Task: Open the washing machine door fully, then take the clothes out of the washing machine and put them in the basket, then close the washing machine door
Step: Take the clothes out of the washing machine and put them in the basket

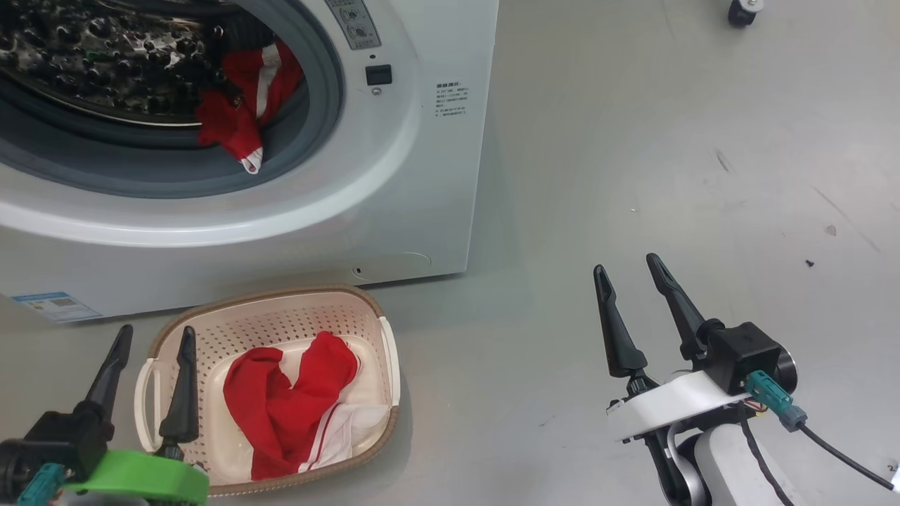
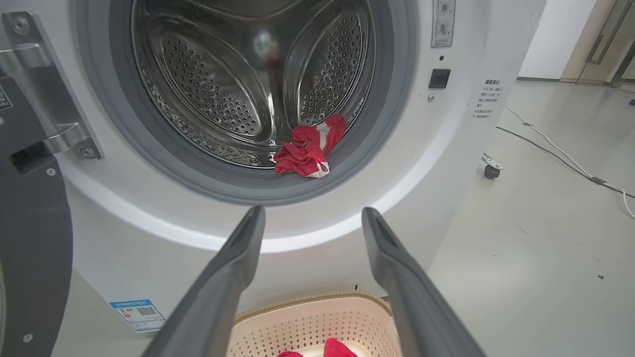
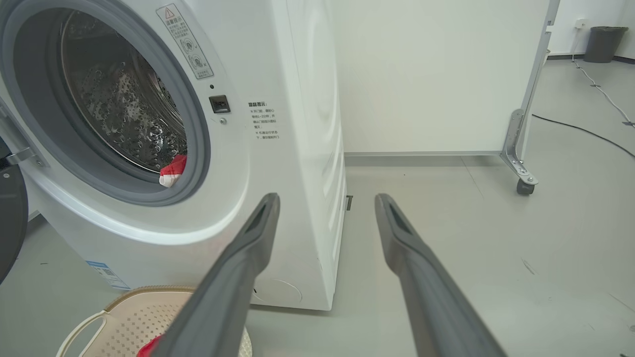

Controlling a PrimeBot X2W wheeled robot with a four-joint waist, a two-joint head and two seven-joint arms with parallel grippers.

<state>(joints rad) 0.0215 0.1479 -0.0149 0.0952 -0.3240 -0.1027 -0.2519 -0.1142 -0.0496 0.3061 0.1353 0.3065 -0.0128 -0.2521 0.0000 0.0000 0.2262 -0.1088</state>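
Note:
The washing machine [image 1: 394, 176] stands with its drum open. The washing machine door [image 2: 30, 223] is swung wide at the left edge of the left wrist view. One red-and-white garment of the clothes [image 1: 246, 105] hangs over the grey seal at the drum's lower right lip [image 2: 307, 148]. Another red garment [image 1: 288, 407] lies in the cream basket [image 1: 281, 292] on the floor before the machine. My left gripper [image 1: 157, 334] is open and empty over the basket's left side. My right gripper [image 1: 626, 266] is open and empty above bare floor, right of the machine.
Grey floor stretches to the right of the machine. A white panel on castors [image 3: 436, 74] stands behind it, with one castor [image 3: 526, 186] near. A cable [image 2: 560, 158] runs across the floor farther right. A dark bin [image 3: 605, 44] sits far back.

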